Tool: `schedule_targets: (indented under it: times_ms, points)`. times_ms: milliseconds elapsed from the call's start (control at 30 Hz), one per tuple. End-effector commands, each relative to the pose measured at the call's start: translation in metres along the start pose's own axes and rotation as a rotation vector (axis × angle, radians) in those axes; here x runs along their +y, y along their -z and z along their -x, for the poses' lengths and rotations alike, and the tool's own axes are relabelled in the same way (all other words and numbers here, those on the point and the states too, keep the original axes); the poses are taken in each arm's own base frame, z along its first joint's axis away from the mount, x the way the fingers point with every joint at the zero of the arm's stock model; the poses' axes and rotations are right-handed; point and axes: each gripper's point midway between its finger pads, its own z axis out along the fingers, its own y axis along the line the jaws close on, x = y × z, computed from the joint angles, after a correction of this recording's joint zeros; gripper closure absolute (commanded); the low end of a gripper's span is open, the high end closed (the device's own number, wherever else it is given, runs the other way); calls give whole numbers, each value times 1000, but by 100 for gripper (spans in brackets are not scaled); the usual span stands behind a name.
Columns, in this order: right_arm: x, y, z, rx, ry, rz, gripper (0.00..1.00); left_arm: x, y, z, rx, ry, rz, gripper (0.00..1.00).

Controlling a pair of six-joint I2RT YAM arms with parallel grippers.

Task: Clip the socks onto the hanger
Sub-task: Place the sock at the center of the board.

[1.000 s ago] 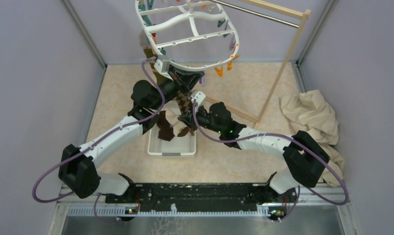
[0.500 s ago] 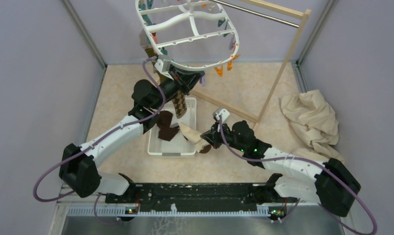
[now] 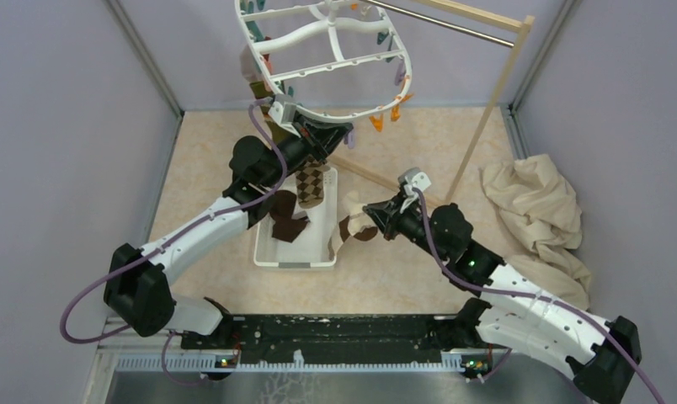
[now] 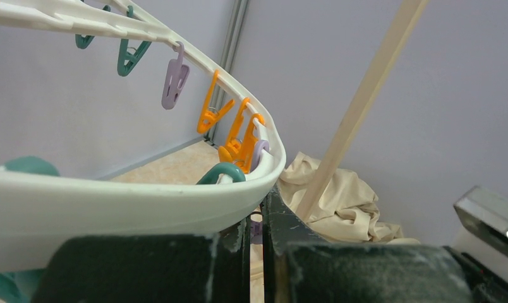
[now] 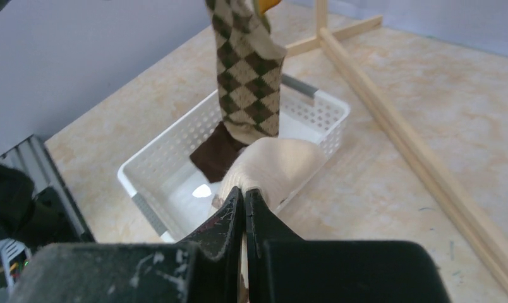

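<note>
The white oval hanger (image 3: 322, 59) hangs at the top centre, with orange, teal and purple pegs along its rim (image 4: 131, 202). My left gripper (image 3: 320, 139) sits just under its near rim. Its jaws are almost closed, with a bit of purple peg (image 4: 256, 231) in the narrow gap. A brown-cream argyle sock (image 3: 311, 185) hangs below the rim and shows in the right wrist view (image 5: 245, 82). My right gripper (image 3: 370, 220) is shut on a cream and dark brown sock (image 3: 349, 229), held right of the basket; its cream part (image 5: 277, 167) bulges past the fingertips.
A white perforated basket (image 3: 272, 257) on the table holds dark brown socks (image 3: 286, 217). The wooden rack with a metal bar (image 3: 487, 114) stands at the right, its foot rail (image 5: 397, 145) on the table. A big beige cloth (image 3: 533, 202) lies by the right wall.
My right gripper has lifted the cream and brown sock out of the basket and moved right. The left gripper has stayed at the hanger rim.
</note>
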Motion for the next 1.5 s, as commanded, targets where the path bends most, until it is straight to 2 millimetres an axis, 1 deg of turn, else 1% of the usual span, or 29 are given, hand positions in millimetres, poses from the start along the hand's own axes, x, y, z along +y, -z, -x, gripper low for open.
schedule_targets:
  times_ms: [0,33,67,233,300,400,433,467,500,533,567,633,700,800,967,1067,1100,1233,1367,1467]
  points:
    - [-38,12,33,-29,22,-202,100,-4,-2,2,11,0,-23,100]
    - [-46,13,32,-15,16,-233,100,-3,-2,2,11,0,-22,100]
    - [-54,14,27,7,15,-267,100,-4,-2,1,13,2,-24,100]
    - [-83,20,-2,114,-2,-429,100,-4,-4,-2,19,10,-34,100]
    - [-102,26,-13,147,-37,-524,100,-4,-4,-2,19,10,-32,100]
    - [-127,31,-32,180,-105,-602,100,-4,-5,-4,23,12,-35,100]
    - [-133,33,-36,188,-112,-631,89,-3,-5,-5,24,13,-35,100]
    - [-138,34,-40,195,-111,-658,71,-3,-5,-4,23,13,-35,100]
    - [-142,35,-43,202,-107,-678,56,-3,-5,-5,25,13,-35,100]
    - [-144,34,-44,204,-101,-684,43,-3,-4,-5,25,11,-32,100]
    - [-143,31,-44,204,-96,-670,36,-3,-4,-6,26,11,-34,100]
    - [-137,21,-43,198,-89,-615,32,-3,-4,-6,26,11,-32,100]
    - [-132,10,-48,222,-93,-568,32,-2,-4,-7,28,12,-31,100]
    - [-125,-5,-62,280,-64,-538,36,-2,-4,-7,29,12,-32,100]
    - [-99,-27,-96,403,9,-456,39,-1,-3,-5,25,0,-22,100]
    - [-82,-37,-117,472,16,-385,39,-1,-2,-4,25,-3,-19,100]
    - [-77,-41,-122,480,18,-359,39,0,-2,-5,28,-3,-18,100]
    - [-61,-47,-137,523,28,-301,39,0,-2,-6,31,-6,-19,100]
    - [-46,-48,-163,608,65,-248,39,0,-2,-4,24,-12,-14,100]
    - [-37,-48,-181,632,37,-229,39,0,-2,0,20,-20,-12,100]
